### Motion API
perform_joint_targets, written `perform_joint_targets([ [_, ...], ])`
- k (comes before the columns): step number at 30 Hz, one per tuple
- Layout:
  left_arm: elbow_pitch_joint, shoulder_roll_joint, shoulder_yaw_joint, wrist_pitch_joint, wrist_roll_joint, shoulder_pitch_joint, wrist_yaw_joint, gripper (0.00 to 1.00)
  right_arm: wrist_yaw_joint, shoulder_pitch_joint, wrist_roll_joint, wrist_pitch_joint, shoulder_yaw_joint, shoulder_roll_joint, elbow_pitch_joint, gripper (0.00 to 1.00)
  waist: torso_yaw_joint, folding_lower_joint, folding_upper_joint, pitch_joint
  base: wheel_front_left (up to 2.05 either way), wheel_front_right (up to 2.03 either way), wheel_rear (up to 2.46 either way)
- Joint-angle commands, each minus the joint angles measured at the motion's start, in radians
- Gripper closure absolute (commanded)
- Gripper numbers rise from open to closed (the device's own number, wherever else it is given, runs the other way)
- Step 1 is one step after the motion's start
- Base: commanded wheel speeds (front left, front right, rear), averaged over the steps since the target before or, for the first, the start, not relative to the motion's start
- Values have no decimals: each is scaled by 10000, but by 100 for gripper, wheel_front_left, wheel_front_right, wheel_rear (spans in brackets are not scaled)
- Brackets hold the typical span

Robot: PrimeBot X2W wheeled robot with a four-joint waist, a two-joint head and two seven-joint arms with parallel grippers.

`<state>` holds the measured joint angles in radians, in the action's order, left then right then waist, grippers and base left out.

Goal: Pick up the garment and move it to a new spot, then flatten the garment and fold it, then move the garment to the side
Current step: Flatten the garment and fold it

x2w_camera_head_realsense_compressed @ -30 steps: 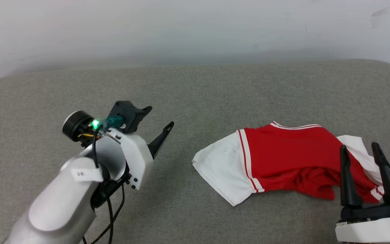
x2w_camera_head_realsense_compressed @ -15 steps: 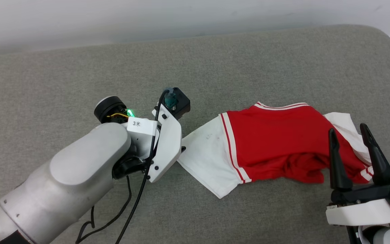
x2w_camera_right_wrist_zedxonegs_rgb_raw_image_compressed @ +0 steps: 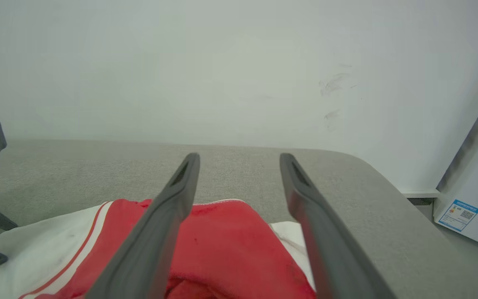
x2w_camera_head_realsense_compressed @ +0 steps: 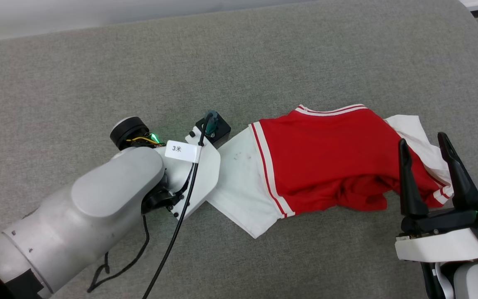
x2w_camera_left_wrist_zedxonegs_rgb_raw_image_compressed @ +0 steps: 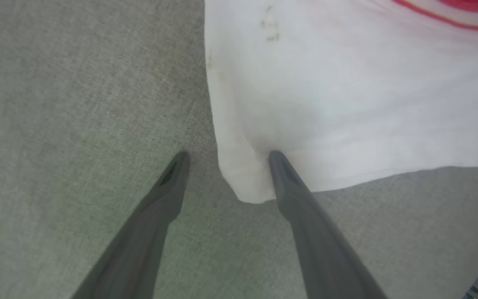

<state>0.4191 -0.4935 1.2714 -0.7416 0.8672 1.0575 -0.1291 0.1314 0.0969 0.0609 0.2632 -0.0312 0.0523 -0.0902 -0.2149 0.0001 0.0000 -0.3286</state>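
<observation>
The garment [x2w_camera_head_realsense_compressed: 326,162], red with white sleeves and striped trim, lies crumpled on the grey cushion [x2w_camera_head_realsense_compressed: 264,62]. My left arm's wrist [x2w_camera_head_realsense_compressed: 193,174] hangs over the left sleeve's edge and hides the fingers in the head view. In the left wrist view my left gripper [x2w_camera_left_wrist_zedxonegs_rgb_raw_image_compressed: 228,154] is open astride the corner of the white sleeve [x2w_camera_left_wrist_zedxonegs_rgb_raw_image_compressed: 347,104]: one finger rests on the cloth, the other on bare cushion. My right gripper [x2w_camera_head_realsense_compressed: 425,145] stands open over the garment's right end, holding nothing. Its fingers frame the red cloth [x2w_camera_right_wrist_zedxonegs_rgb_raw_image_compressed: 222,249] in the right wrist view, with the right gripper [x2w_camera_right_wrist_zedxonegs_rgb_raw_image_compressed: 240,155] above it.
A pale wall [x2w_camera_right_wrist_zedxonegs_rgb_raw_image_compressed: 222,62] runs behind the cushion, whose rounded far right corner [x2w_camera_head_realsense_compressed: 471,16] drops to the floor. A white box with a blue label [x2w_camera_right_wrist_zedxonegs_rgb_raw_image_compressed: 459,214] stands beyond that corner. A black cable [x2w_camera_head_realsense_compressed: 172,245] dangles from my left arm.
The head camera has tilted down. My left arm swung right, from bare cushion to the left sleeve's edge. The right gripper kept its place over the garment.
</observation>
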Motion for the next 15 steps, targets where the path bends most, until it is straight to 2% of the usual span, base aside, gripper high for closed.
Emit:
perform_joint_targets([
  [1,3,-4,140,-108,-7,-351,-1,0,-15,100,27,20,-18,-36,28,0,-32,-1,0,-49,0,0,0],
  [2,-126,-18,165,-298,-131,-512,-4,0,-15,127,29,20,-26,-36,33,0,-38,-1,0,-65,0,0,0],
  [3,-299,-61,192,-354,-228,-665,-14,67,-15,150,32,20,-44,-36,43,0,-39,-1,0,-73,0,0,0],
  [4,-372,-104,200,-242,-159,-732,-14,100,-15,172,30,20,-58,-37,70,0,-29,-1,0,-68,0,0,0],
  [8,-354,-151,142,401,-280,-550,0,100,-15,192,-67,20,-51,-37,187,0,86,-1,0,106,0,0,0],
  [15,-182,-281,90,2616,-145,135,-2,100,-15,-182,-259,20,-282,-36,368,0,542,-1,0,866,0,0,0],
])
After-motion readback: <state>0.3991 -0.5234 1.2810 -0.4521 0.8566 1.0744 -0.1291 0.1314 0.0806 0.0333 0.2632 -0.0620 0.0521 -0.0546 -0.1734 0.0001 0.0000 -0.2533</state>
